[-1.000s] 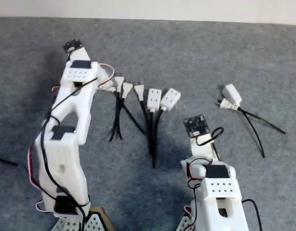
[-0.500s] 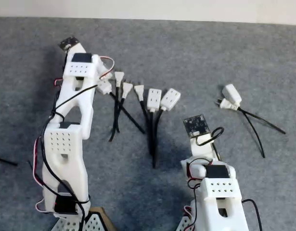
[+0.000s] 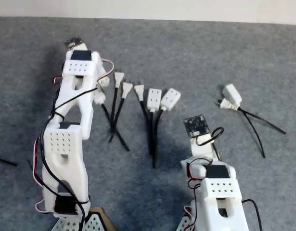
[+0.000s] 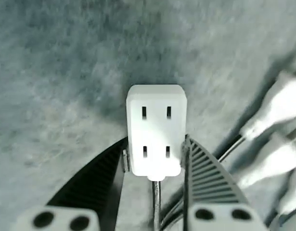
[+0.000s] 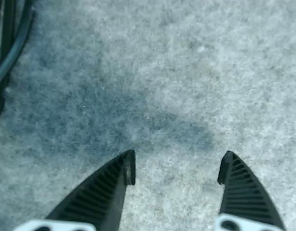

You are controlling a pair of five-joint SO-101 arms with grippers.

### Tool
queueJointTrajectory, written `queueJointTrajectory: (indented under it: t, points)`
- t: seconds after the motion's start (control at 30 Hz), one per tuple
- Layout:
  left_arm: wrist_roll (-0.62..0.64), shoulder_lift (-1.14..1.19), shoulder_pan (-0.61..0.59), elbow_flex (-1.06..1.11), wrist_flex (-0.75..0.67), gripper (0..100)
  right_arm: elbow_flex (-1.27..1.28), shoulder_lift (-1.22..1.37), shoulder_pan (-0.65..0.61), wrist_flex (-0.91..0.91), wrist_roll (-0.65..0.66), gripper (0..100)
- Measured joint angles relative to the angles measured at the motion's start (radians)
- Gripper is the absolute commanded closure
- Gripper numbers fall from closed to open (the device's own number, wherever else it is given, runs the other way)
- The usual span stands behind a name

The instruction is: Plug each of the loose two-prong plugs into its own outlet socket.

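Note:
A white outlet socket (image 4: pixel 156 127) with two pairs of slots sits between the fingers of my left gripper (image 4: pixel 155 147), which is shut on its sides. From above, the same socket (image 3: pixel 98 97) is under the left arm (image 3: pixel 80 72), just left of a row of white plugs and sockets (image 3: pixel 154 98) on black cords. Two of those plugs (image 4: pixel 281 102) lie blurred beside the held socket. My right gripper (image 5: pixel 177 167) is open over bare carpet, nothing between its fingers. The right arm (image 3: pixel 212 185) is at the near right.
Black cords (image 3: pixel 151 139) run from the row toward the near side, and some (image 5: pixel 8 38) pass close to the right gripper. At the far right a white socket (image 3: pixel 231 92) and a plug (image 3: pixel 224 103) lie side by side, with cords trailing away. Grey carpet (image 3: pixel 196 53) covers the table.
The left gripper has closed on the socket, which has shifted a little leftward and toward the near side. Its black cord swung along with it. The right arm has not moved.

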Motion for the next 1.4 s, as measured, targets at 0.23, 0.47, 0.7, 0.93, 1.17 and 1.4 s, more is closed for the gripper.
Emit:
queueJointTrajectory:
  t: [0.23, 0.47, 0.7, 0.93, 1.17, 1.4]
  points:
    - [-0.404, -0.008, -0.005, -0.229, 0.281, 100, 0.005, 0.000, 0.000, 0.000, -0.002, 72.8]
    - [-0.888, -0.259, -0.017, 0.100, 0.295, 100, 0.025, -0.003, 0.000, 0.000, -0.002, 72.8]
    - [-1.267, -0.706, 0.118, 0.720, 0.295, 100, 0.025, -0.003, 0.000, 0.000, -0.002, 72.8]
    - [-1.369, -1.180, 0.368, 1.318, 0.192, 100, 0.025, -0.003, 0.000, 0.000, -0.002, 72.8]
    - [-1.272, -1.379, 0.577, 1.814, -0.184, 96, 0.025, -0.003, 0.000, 0.000, -0.002, 72.8]
    - [-1.149, -1.410, 0.603, 1.875, -0.322, 68, 0.025, -0.003, -0.006, 0.000, -0.002, 72.8]
